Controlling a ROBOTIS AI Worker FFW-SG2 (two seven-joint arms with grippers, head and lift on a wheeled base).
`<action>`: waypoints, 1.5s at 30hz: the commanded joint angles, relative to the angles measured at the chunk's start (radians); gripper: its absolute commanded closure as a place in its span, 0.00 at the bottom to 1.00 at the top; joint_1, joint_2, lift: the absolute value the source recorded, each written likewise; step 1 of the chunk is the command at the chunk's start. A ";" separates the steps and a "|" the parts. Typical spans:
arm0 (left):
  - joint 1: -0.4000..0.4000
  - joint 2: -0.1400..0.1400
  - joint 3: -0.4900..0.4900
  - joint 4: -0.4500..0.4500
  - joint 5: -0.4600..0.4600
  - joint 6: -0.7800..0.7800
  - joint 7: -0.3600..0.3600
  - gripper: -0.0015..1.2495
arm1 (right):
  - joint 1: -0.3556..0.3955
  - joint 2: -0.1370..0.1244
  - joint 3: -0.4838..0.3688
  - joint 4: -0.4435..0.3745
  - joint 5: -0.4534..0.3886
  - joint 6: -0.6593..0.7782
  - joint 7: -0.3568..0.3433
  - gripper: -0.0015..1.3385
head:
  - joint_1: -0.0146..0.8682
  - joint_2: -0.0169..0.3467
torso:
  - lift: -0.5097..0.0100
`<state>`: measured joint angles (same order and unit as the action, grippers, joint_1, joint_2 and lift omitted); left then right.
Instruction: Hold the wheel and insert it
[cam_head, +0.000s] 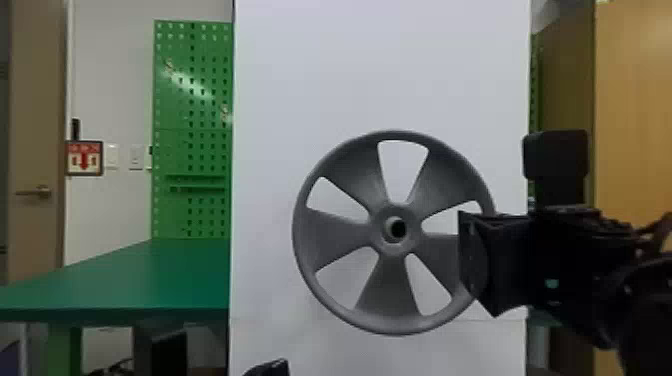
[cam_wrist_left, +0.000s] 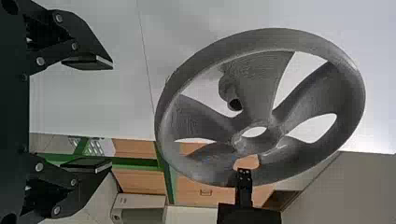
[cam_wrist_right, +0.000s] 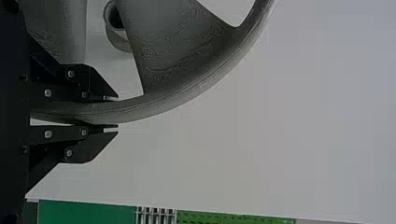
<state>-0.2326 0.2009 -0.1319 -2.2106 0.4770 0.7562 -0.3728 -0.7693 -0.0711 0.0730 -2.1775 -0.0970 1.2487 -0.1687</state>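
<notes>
The grey five-spoked wheel (cam_head: 345, 240) stands upright before the white panel, its rim held at the right side by my right gripper (cam_head: 475, 250). In the right wrist view, the right gripper (cam_wrist_right: 114, 112) is shut on the rim of the wheel (cam_wrist_right: 187, 93). My left gripper (cam_head: 270, 369) is low at the bottom edge of the head view; in the left wrist view the left gripper (cam_wrist_left: 109, 114) is open with nothing between its fingers. Behind the wheel (cam_wrist_left: 261, 39), a grey peg (cam_wrist_left: 227, 91) stands out from the panel, seen through a gap between spokes, apart from the hub.
The tall white panel (cam_head: 310, 65) is behind the wheel. A green table (cam_head: 125, 285) and a green pegboard (cam_head: 192, 100) are to the left of it. Wooden furniture (cam_head: 632, 100) stands at the right.
</notes>
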 joint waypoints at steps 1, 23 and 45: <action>-0.001 0.000 -0.002 0.000 0.000 0.000 0.000 0.40 | -0.001 0.007 0.002 0.007 0.002 -0.009 0.000 0.77 | 0.02 0.07 | 0.03; -0.001 0.000 0.000 0.002 0.002 0.000 -0.001 0.40 | 0.002 0.002 -0.004 0.012 0.005 -0.014 0.000 0.77 | 0.02 0.07 | 0.03; 0.001 0.000 0.000 0.002 0.003 0.000 0.000 0.40 | 0.004 -0.001 -0.005 0.012 0.010 -0.020 0.000 0.77 | 0.02 0.07 | 0.03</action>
<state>-0.2318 0.2008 -0.1319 -2.2091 0.4801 0.7562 -0.3729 -0.7656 -0.0708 0.0681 -2.1660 -0.0886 1.2287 -0.1687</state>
